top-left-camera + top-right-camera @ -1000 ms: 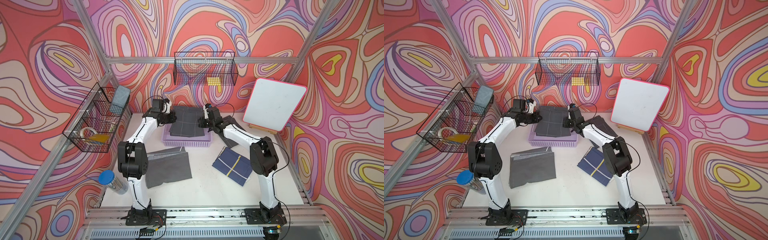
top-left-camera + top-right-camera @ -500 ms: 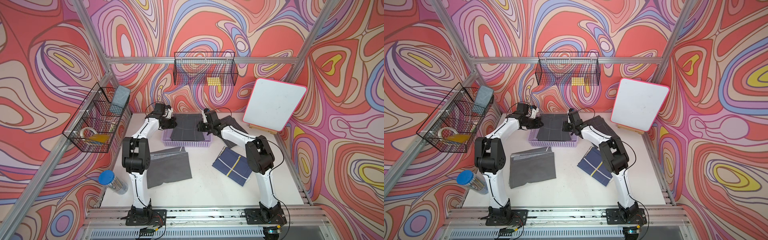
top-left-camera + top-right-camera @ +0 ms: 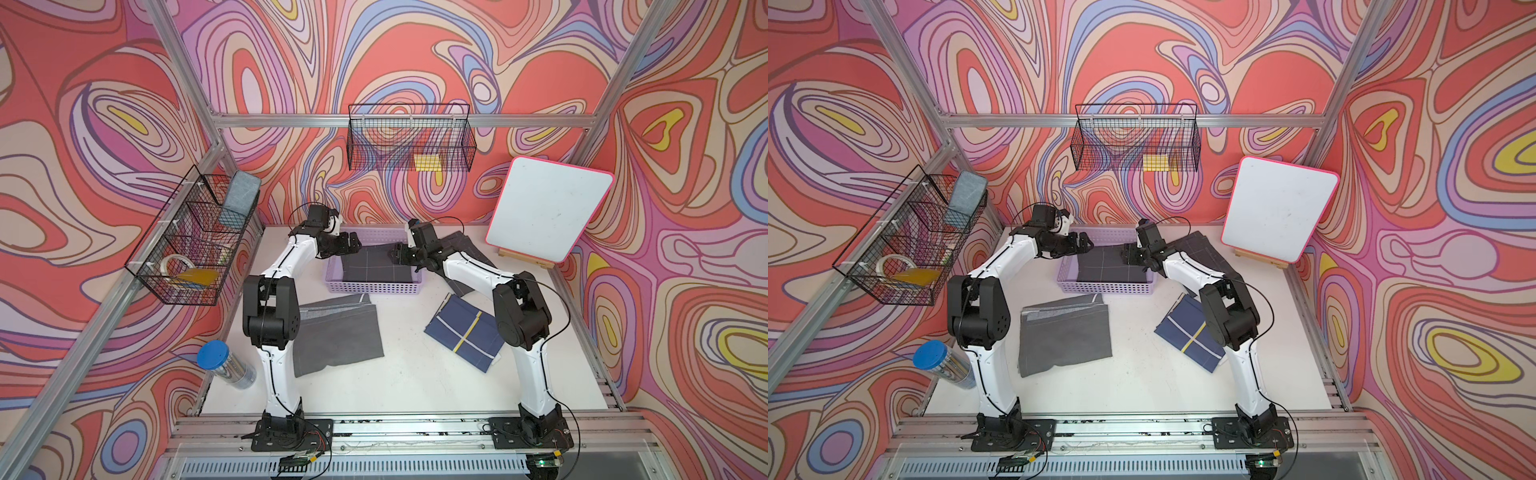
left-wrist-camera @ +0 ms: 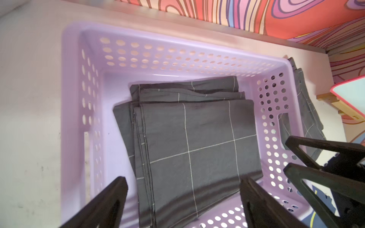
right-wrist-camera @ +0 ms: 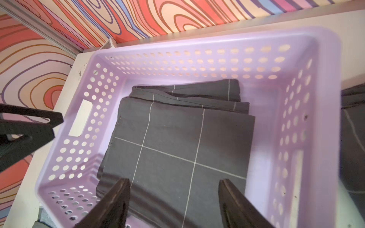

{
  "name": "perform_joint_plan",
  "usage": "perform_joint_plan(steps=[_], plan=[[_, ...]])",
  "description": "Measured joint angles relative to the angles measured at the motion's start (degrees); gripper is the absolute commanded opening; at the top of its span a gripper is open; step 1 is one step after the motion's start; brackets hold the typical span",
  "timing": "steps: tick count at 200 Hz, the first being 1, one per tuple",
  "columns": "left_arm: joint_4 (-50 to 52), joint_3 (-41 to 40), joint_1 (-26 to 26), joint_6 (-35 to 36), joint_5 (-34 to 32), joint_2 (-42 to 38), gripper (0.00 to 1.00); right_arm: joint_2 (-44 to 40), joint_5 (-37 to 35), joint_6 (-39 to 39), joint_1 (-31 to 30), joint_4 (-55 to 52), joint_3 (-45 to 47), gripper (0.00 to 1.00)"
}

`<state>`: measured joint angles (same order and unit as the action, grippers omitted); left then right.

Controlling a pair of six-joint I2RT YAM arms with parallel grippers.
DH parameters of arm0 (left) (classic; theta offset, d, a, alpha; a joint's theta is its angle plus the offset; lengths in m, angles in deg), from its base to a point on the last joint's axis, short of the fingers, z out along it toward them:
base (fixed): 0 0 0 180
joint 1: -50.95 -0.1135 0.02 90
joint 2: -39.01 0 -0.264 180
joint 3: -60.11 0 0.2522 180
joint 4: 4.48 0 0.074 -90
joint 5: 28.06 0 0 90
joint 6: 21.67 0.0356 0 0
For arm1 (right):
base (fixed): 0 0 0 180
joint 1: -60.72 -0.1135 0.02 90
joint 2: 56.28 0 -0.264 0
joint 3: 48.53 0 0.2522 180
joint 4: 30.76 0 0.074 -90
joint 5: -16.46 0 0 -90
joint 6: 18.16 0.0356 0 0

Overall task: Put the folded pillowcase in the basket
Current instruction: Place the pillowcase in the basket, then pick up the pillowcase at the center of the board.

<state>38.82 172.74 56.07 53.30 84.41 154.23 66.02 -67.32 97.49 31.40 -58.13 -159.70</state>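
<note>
Top views, both: the basket (image 3: pixel 374 287) (image 3: pixel 1106 287) sits at the far middle of the desk (image 3: pixel 415 374) (image 3: pixel 1142 382), and the pillowcase (image 3: pixel 376 268) (image 3: pixel 1108 266) lies flat inside it. The left jaws hang over the basket's left end and the right jaws over its right end, with the pillowcase between and below the two pairs. On the near side of the jaws, a grey cloth (image 3: pixel 336 332) and a navy cloth (image 3: pixel 465 332) lie on the desk, apart from the basket.

Left wrist view: the left jaws are spread wide and pinch nothing. The folded pillowcase (image 4: pixel 197 148), dark with thin white grid lines, lies on the basket (image 4: pixel 173 59) floor below and between the fingers (image 4: pixel 106 201). The right jaws show across the basket, also parted. Past them a checked cloth (image 4: pixel 308 110) lies outside the basket wall.

Right wrist view: the right jaws are spread and empty, fingers (image 5: pixel 110 203) above the pillowcase (image 5: pixel 177 148). It lies within the basket (image 5: pixel 197 59) walls, with bare floor beside it.
</note>
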Motion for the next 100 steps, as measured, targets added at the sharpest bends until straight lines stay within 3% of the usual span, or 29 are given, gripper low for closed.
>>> perform_joint_plan(steps=[26, 65, 100], plan=[[-1.53, -5.68, -0.09, -2.16, 0.26, -8.22, 0.99, -6.51, -0.17, -0.79, 0.00, -1.33, 3.89, 0.74], [-7.19, -21.79, -0.20, -7.74, 1.22, -24.28, 0.99, -17.20, 0.96, -1.42, -0.61, -3.72, 10.93, 0.74], [-9.77, -36.61, -0.13, -12.13, 0.17, -34.42, 0.99, -20.24, 1.99, -2.21, -5.81, -6.14, 15.39, 0.72]])
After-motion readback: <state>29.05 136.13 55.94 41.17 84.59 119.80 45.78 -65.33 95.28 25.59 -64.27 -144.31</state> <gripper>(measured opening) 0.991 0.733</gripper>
